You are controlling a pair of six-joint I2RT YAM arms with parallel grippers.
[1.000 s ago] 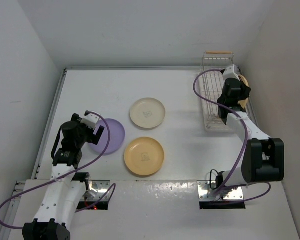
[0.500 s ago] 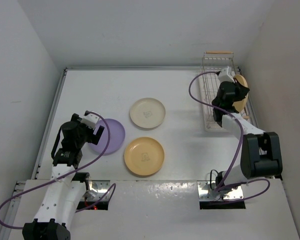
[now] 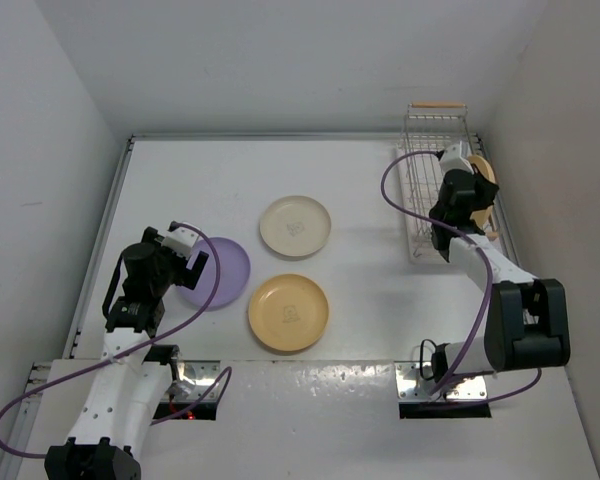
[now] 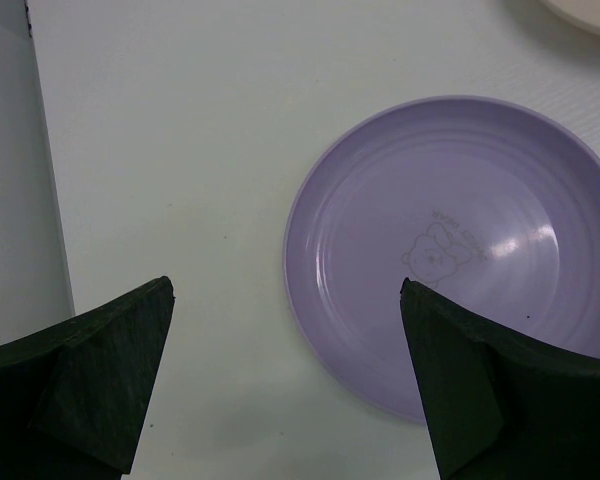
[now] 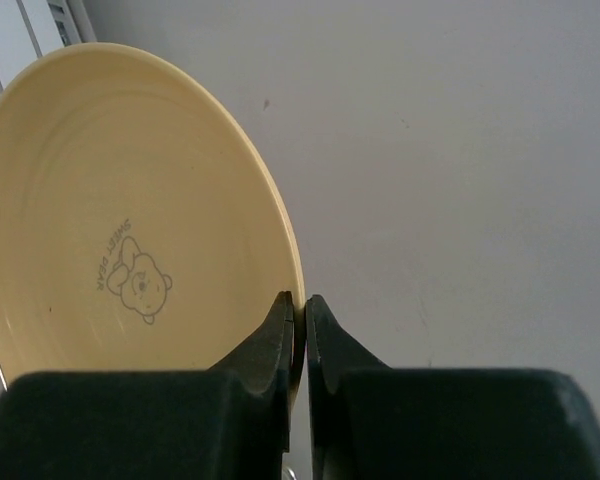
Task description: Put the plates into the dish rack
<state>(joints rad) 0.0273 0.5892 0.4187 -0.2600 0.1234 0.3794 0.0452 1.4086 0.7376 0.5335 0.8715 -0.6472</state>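
My right gripper (image 5: 297, 305) is shut on the rim of a yellow-orange plate (image 5: 120, 220), held on edge over the white wire dish rack (image 3: 425, 180) at the back right; in the top view the plate (image 3: 486, 175) shows beside that gripper (image 3: 470, 185). The lavender plate (image 3: 218, 272) lies flat at the left. My left gripper (image 3: 185, 262) is open above its left edge, the plate (image 4: 450, 250) lying between and ahead of the fingers. A cream plate (image 3: 295, 226) and a second yellow-orange plate (image 3: 288, 312) lie flat mid-table.
The rack has a wooden bar handle (image 3: 438, 105) at its far end and stands close to the right wall. A raised table border (image 3: 100, 240) runs along the left side near the left arm.
My right gripper has shifted slightly over the rack with the yellow plate, turning a little. The left arm and the three plates on the table have not moved.
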